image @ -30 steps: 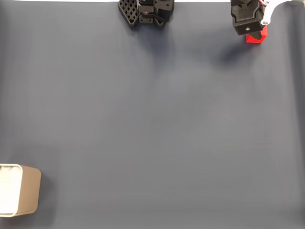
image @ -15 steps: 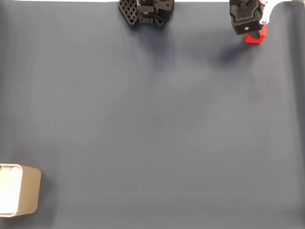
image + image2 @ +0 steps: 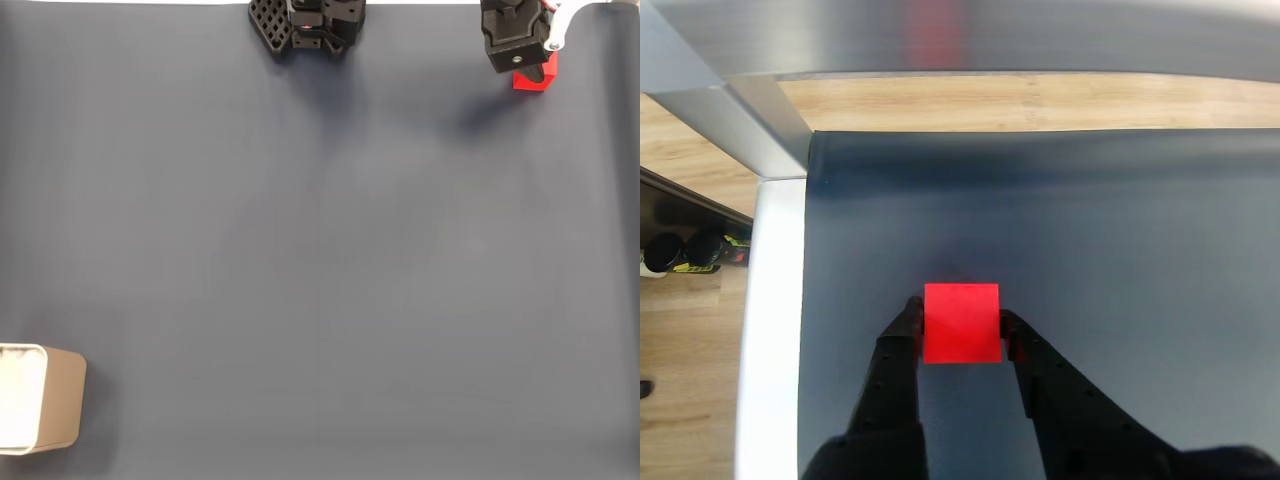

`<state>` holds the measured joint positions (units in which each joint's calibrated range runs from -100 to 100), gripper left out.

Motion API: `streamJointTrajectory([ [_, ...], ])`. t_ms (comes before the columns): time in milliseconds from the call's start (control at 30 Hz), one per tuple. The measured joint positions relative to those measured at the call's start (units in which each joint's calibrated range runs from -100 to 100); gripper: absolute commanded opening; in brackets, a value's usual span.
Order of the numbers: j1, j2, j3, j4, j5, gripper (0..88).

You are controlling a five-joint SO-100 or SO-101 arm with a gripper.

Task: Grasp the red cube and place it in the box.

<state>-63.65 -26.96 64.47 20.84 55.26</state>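
Gripping the cube [image 3: 961,322] between my two black fingers [image 3: 902,340], I am pinching it over the dark mat [image 3: 320,260], well apart from the box [image 3: 40,412].

I am looking for writing, but no text, label, brand, number or sign is readable anywhere in the fixed view or in the wrist view.

Cube [image 3: 962,325] clamped, fingers [image 3: 902,335] forward
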Motion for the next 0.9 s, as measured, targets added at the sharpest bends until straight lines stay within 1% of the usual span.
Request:
streamJointTrajectory([
  [167,2.08,-1.39,-1.27,1.35,0.00,0.0],
  [367,8.31,-1.56,-8.59,5.01,0.00,0.0],
  [633,20.03,-1.65,-20.43,10.26,0.00,0.0],
  [767,26.11,1.04,-27.76,12.73,-0.29,0.0],
  [900,32.27,3.65,-35.17,15.43,-2.00,0.0],
])
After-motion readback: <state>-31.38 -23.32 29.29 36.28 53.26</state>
